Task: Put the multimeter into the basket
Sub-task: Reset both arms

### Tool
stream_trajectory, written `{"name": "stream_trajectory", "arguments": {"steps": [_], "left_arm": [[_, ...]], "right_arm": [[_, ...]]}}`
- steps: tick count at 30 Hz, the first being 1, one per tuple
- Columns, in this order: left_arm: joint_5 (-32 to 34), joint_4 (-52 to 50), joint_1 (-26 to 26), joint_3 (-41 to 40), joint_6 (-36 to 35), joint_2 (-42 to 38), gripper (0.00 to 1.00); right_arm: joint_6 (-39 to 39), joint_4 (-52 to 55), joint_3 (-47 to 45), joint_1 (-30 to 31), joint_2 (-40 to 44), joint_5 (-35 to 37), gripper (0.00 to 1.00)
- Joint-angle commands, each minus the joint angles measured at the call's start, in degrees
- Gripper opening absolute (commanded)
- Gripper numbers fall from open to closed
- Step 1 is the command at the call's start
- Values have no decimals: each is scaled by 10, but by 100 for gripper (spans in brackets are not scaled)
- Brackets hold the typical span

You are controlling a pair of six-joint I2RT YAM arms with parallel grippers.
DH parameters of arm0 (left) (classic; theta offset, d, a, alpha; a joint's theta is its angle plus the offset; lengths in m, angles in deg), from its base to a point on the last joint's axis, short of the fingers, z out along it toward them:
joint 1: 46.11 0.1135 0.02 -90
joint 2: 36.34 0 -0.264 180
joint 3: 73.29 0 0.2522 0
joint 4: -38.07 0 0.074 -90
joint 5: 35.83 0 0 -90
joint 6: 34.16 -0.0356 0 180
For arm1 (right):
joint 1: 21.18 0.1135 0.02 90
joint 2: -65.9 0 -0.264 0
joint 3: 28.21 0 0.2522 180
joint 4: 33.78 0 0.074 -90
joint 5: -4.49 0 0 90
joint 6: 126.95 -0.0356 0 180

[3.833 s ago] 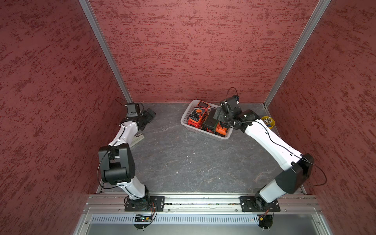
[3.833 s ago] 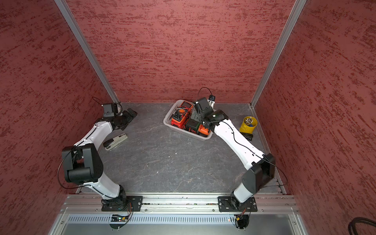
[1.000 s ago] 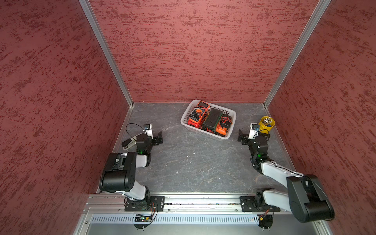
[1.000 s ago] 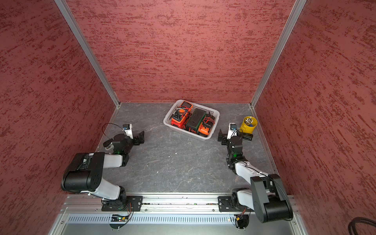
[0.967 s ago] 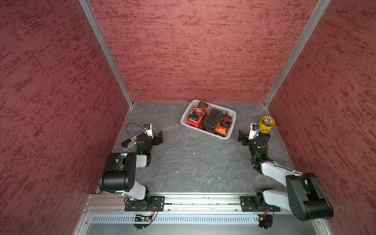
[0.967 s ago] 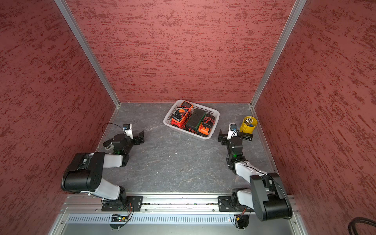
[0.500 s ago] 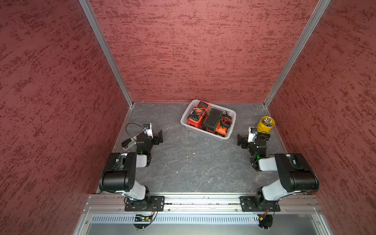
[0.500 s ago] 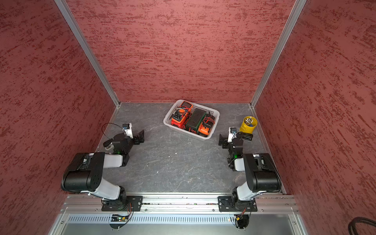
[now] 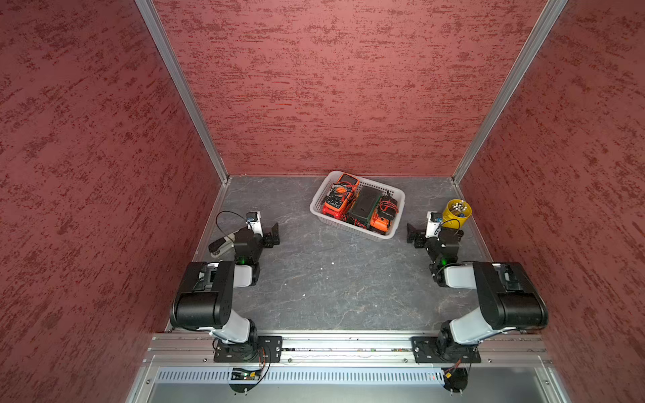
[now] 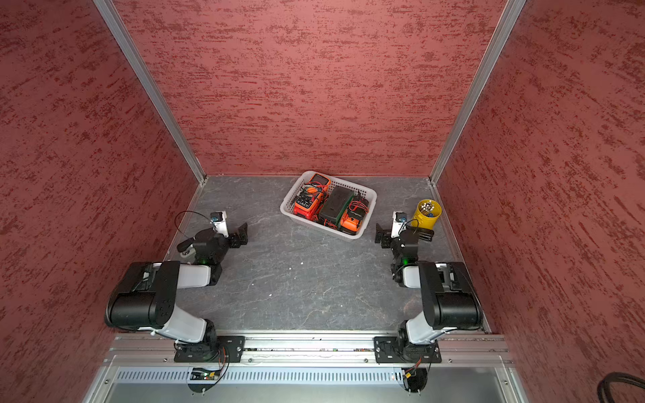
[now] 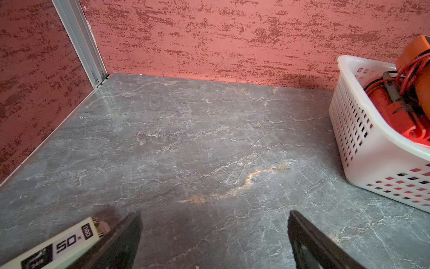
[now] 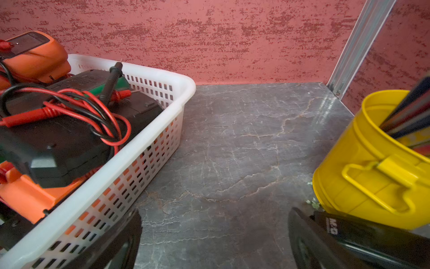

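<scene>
The white perforated basket [image 9: 317, 210] [image 10: 287, 208] stands near the back wall, right of centre. Three multimeters lie inside it: an orange one [image 9: 338, 199], a black and green one [image 9: 365, 206] lying face down, and another orange one [image 9: 381, 219], with red and black leads tangled over them. My left gripper [image 9: 262, 233] [image 11: 214, 233] rests low at the left, open and empty, with bare table between its fingers. My right gripper [image 9: 434, 234] [image 12: 214, 233] sits low between the basket [image 12: 149, 149] and the yellow cup, open and empty.
A yellow cup [image 9: 456, 213] [image 12: 372, 167] holding pens stands at the right, with a black M&G item [image 12: 377, 237] lying in front of it beside my right finger. A white and black stapler [image 9: 220, 244] [image 11: 58, 246] lies on the table to the left of my left gripper. Red walls enclose three sides.
Both arms have drawn back from the rear, the right one away from over the basket. The right arm folded back over its base; the grippers stayed open.
</scene>
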Motion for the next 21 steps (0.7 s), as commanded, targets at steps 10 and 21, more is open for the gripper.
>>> {"name": "stream_trajectory", "arguments": {"steps": [10, 21], "left_arm": [[3, 14, -1, 3, 2, -4, 100], [8, 13, -4, 3, -1, -4, 100]], "right_arm": [[-3, 2, 6, -4, 2, -8, 99], [-3, 2, 6, -4, 2, -8, 99]]}}
